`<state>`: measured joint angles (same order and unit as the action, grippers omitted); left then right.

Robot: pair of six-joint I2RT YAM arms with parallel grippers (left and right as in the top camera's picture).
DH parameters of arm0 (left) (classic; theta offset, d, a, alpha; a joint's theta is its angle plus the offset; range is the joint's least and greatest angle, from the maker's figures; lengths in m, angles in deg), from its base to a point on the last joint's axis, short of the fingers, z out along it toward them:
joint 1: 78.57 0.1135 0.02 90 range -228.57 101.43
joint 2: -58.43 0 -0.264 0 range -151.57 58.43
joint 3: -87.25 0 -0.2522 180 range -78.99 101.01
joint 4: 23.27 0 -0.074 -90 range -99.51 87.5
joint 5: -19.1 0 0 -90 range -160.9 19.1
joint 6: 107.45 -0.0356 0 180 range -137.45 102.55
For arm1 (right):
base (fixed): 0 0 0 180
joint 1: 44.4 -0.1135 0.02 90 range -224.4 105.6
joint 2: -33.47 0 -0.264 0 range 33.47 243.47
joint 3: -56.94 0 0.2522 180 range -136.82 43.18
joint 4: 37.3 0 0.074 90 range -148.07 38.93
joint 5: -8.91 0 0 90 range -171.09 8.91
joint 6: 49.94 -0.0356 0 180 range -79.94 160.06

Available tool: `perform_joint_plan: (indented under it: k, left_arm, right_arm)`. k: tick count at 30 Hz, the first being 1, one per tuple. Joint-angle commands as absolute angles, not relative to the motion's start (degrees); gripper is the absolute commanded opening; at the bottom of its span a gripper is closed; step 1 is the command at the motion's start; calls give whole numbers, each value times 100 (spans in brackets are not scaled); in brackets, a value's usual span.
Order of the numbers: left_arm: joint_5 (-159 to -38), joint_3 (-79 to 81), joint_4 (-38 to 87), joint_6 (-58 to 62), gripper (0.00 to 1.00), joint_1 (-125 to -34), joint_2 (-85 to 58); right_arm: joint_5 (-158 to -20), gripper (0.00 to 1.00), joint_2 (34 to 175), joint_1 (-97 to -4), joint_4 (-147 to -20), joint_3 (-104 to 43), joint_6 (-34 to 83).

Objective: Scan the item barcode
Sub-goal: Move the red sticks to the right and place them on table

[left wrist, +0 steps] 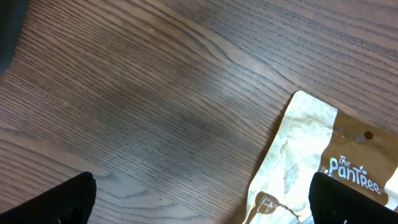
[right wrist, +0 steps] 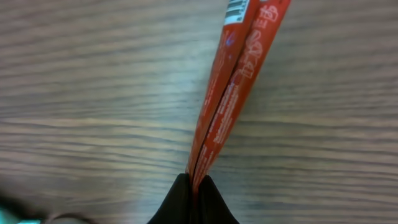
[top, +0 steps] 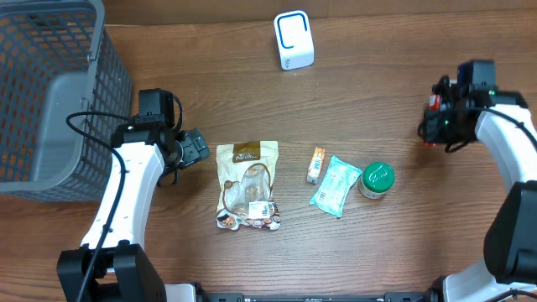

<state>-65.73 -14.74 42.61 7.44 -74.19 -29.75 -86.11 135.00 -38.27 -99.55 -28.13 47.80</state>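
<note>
right wrist, red packet (right wrist: 239, 74) pinched in right claw (right wrist: 194, 184), jutting ahead, left claw (top: 201, 148) gaping

Grey mesh basket (top: 33, 50) in the upper left corner; wood-grain table (top: 210, 75) under everything; beige snack pouch (top: 247, 184) lying flat at centre; to its right, a small orange box (top: 315, 164), then a teal packet (top: 336, 185) lying at an angle; green-lidded jar (top: 377, 179) just right of the packet.

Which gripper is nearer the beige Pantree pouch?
Left. The left gripper hovers open beside the pouch; the right gripper is far across the table, shut on a red packet.
</note>
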Motion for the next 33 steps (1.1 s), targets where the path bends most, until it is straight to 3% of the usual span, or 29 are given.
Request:
perform_joint_plan:
  k: [1, 15, 16, 17, 25, 29, 33]
  left_arm:
    - [-6512, -1391, 4255, 678, 100, -7408, -2962]
    - [-6512, -1391, 4255, 678, 100, -7408, -2962]
    - [-6512, -1391, 4255, 678, 100, -7408, -2962]
    - [-6512, -1391, 4255, 678, 100, -7408, -2962]
    - [-6512, -1391, 4255, 678, 99, -7408, -2962]
    - [-6512, -1391, 4255, 678, 100, -7408, -2962]
    - [-6512, -1391, 4255, 678, 100, -7408, -2962]
  right_arm:
    - [-8766, 7, 13529, -3836, -9623, -2367, 4682]
    - [-8711, 7, 13529, -3836, -8941, -1718, 4686]
    - [-8711, 30, 13529, -3834, -8924, -1718, 4684]
    - [-8714, 70, 13529, -3832, -8913, -1718, 4684]
    - [-8679, 72, 13529, -3832, -8753, -1718, 4394]
    - [-8683, 63, 13439, -3856, -9066, -1991, 3469]
    - [-8685, 63, 13098, -3867, -9798, -2697, 3183]
